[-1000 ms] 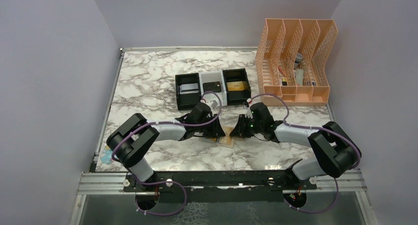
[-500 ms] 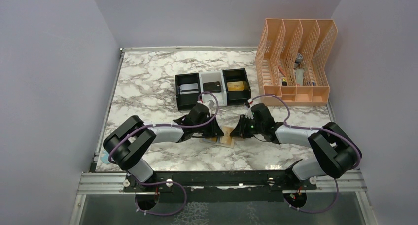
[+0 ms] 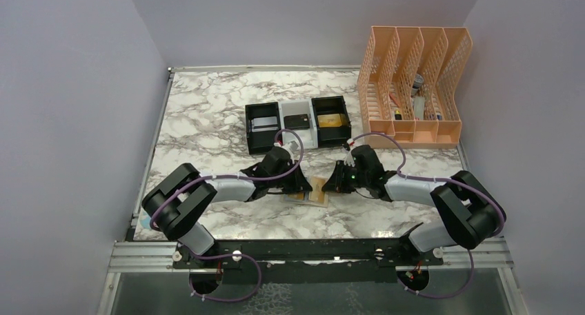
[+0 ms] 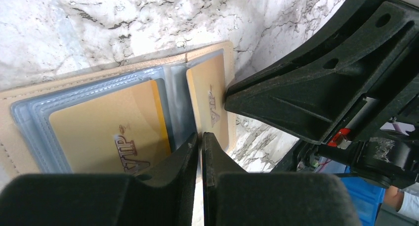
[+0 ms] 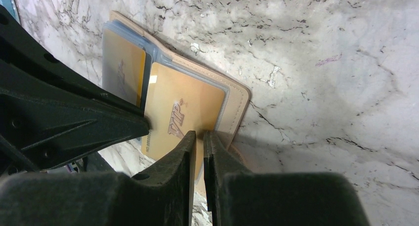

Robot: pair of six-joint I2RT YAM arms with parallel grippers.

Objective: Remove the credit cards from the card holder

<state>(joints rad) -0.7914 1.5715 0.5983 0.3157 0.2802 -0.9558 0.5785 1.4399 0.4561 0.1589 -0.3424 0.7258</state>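
Observation:
The tan card holder (image 3: pixel 318 191) lies open on the marble table between my two grippers. In the left wrist view the holder (image 4: pixel 29 100) shows two gold cards in its clear pockets, one on the left (image 4: pixel 106 134) and one on the right (image 4: pixel 210 100). My left gripper (image 4: pixel 200 137) is shut, its tips down on the holder's middle fold. In the right wrist view the near gold card (image 5: pixel 183 105) sticks partly out of its pocket. My right gripper (image 5: pixel 199 135) is shut, its tips at that card's near edge by the holder's tan rim (image 5: pixel 237 100).
Three small bins stand behind the holder: a black one (image 3: pixel 264 127) with a silvery card, a white one (image 3: pixel 298 122) with a dark card, and a black one (image 3: pixel 331 120) with a gold card. A peach mesh organizer (image 3: pixel 414 87) stands at the back right.
My left arm has drawn slightly back to the left, its tips still on the holder. The right arm and the holder have barely moved.

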